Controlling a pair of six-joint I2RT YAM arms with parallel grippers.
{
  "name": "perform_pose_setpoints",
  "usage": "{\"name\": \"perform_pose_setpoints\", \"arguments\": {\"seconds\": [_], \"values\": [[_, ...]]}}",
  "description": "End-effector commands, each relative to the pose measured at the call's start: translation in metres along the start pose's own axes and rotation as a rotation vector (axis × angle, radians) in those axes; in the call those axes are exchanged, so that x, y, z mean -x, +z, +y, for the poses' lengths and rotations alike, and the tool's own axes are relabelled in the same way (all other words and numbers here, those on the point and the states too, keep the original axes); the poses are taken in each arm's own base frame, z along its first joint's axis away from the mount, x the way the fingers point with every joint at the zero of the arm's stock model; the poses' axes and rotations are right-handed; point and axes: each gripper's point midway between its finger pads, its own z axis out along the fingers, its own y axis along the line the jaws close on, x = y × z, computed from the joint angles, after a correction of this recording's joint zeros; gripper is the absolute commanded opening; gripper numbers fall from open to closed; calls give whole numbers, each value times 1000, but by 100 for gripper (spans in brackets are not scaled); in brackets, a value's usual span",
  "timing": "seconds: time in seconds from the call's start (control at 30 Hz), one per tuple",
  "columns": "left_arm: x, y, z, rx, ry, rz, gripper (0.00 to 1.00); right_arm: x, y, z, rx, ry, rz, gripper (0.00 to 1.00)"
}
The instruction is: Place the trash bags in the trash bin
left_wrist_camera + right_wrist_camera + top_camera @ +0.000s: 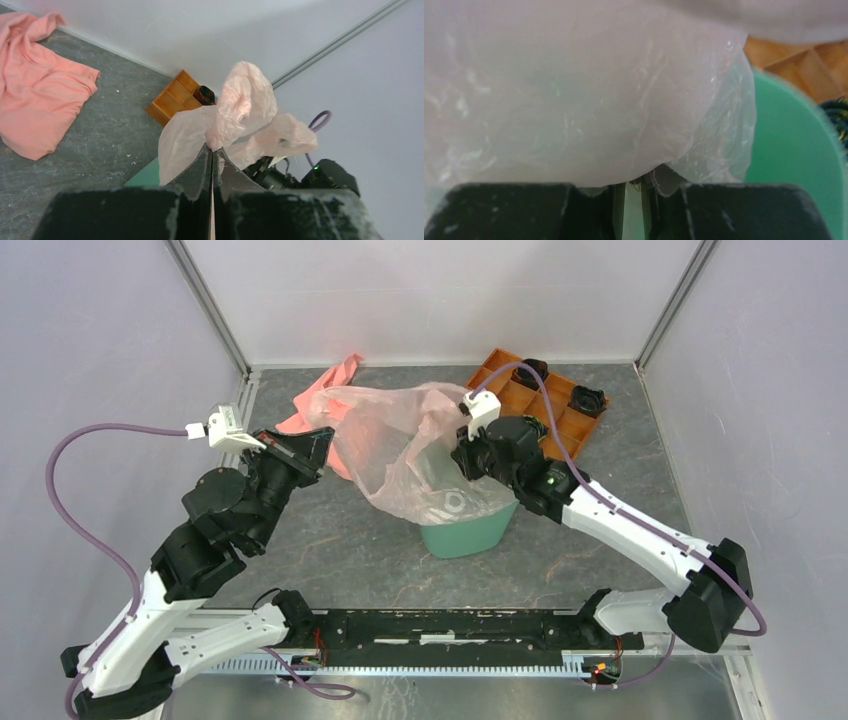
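Observation:
The pale pink translucent trash bag point(400, 445) hangs stretched between my two grippers, its lower part draped over the mint-green trash bin point(470, 533). My left gripper point(322, 443) is shut on the bag's left edge; in the left wrist view the jaws point(212, 148) pinch a bunch of the film point(242, 102). My right gripper point(466, 452) holds the bag's right side above the bin. In the right wrist view the film point(574, 90) covers the fingertips of my right gripper point(633, 181), whose jaws stand nearly together. The bin's rim point(796, 150) shows to the right.
A salmon-pink cloth point(322, 390) lies at the back left, also in the left wrist view point(40, 85). An orange compartment tray point(550, 405) with black parts sits at the back right, behind the bin. Grey walls close in three sides.

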Motion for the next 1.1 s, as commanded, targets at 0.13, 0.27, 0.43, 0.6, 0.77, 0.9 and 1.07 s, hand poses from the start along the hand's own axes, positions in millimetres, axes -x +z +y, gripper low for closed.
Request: {"name": "perform_pose_setpoints", "arguments": {"seconds": [0.13,0.27,0.43,0.6,0.77,0.9,1.07], "values": [[-20,16,-21,-58,-18,55,2,-55,-5,3,45,16,106,23],[-51,30,-26,-77,-9,128,2,-52,5,7,66,-60,194,33],[-80,41,-23,-56,13,206,2,-44,-2,10,92,-119,221,45],[-73,41,-18,-36,12,170,2,-8,-48,5,86,-117,101,64],[-67,42,-19,-32,11,144,2,18,-88,-1,76,-144,38,78],[-61,41,-21,-38,9,130,2,46,-115,12,167,-207,-58,83],[-56,39,-23,-43,10,123,2,104,-134,41,305,-256,-309,89]]}}
